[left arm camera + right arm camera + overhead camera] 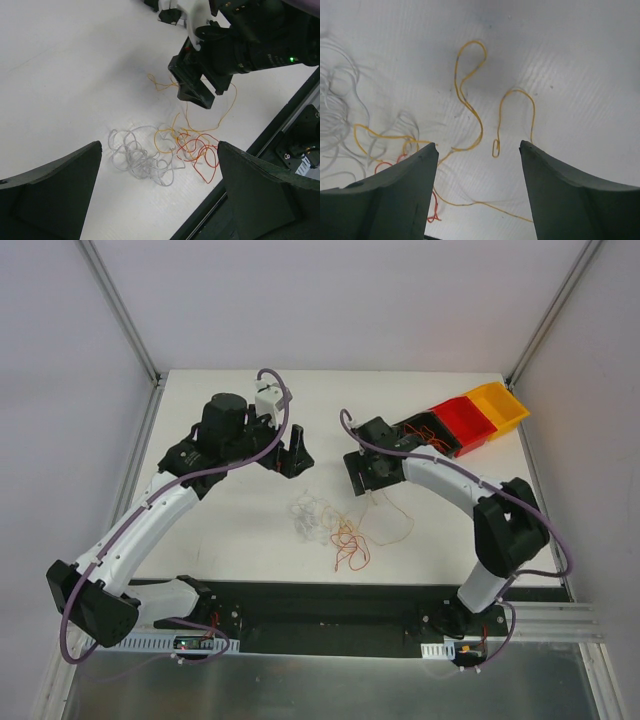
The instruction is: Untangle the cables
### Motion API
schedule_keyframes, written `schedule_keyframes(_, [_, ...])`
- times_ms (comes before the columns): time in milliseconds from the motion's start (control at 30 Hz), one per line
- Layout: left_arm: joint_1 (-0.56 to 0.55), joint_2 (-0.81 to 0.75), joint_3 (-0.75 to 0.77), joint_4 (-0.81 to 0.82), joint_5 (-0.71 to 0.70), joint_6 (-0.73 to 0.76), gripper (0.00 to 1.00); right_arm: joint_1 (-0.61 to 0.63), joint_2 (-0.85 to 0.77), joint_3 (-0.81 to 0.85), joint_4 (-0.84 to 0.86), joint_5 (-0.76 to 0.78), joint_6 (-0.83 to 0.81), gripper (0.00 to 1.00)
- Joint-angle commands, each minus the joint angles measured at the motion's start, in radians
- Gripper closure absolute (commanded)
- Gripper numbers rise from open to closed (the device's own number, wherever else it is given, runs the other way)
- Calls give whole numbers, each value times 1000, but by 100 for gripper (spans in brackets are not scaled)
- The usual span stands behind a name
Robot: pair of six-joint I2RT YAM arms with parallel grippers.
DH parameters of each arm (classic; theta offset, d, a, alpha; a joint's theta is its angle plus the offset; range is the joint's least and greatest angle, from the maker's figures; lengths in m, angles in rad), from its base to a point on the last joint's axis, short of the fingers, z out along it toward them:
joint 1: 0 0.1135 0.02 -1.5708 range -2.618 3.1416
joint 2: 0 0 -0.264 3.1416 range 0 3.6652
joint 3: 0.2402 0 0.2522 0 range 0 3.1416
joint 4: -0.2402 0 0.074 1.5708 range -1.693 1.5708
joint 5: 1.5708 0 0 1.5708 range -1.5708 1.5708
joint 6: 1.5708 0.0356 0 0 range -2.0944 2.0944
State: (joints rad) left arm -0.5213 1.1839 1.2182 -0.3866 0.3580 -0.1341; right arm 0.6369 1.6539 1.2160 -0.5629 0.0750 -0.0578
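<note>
Spanning the whole scene, the white table (230,540) lies under both grippers. The left gripper (290,455) hovers far and left of centre, its claw spread wide and empty. The right gripper (368,480) hangs over a yellowish strand (470,100), claw likewise apart, gripping nothing. Black, red and yellow bins (465,422) sit at the far right. The cables (330,525) lie near centre, with whitish curls on the left and orange loops nearer.

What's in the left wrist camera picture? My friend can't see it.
A small tangle of thin curly cables lies on the white table: whitish on the left, yellow in the middle, red-orange on the right. The right gripper hangs beyond it, over a yellow loop. The left gripper frames the view, open.
</note>
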Motion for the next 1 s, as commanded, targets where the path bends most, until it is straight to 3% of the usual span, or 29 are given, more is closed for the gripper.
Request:
schedule_keyframes(0, [9, 9, 1, 25, 19, 4, 1, -5, 85, 80, 61, -47, 9, 29])
schedule_keyframes(100, [9, 10, 0, 25, 16, 5, 1, -3, 141, 117, 63, -29, 7, 31])
schedule_keyframes(200, [9, 8, 0, 25, 13, 8, 1, -3, 173, 134, 72, -53, -2, 40])
schedule_keyframes(400, [9, 11, 0, 25, 18, 7, 1, -3, 129, 126, 40, -38, -4, 100])
schedule_keyframes(700, [9, 14, 3, 25, 42, -2, 1, -20, -112, 22, -15, -60, -25, 100])
schedule_keyframes(967, [9, 17, 1, 25, 42, -6, 1, -129, -118, -111, 50, -123, -63, 95])
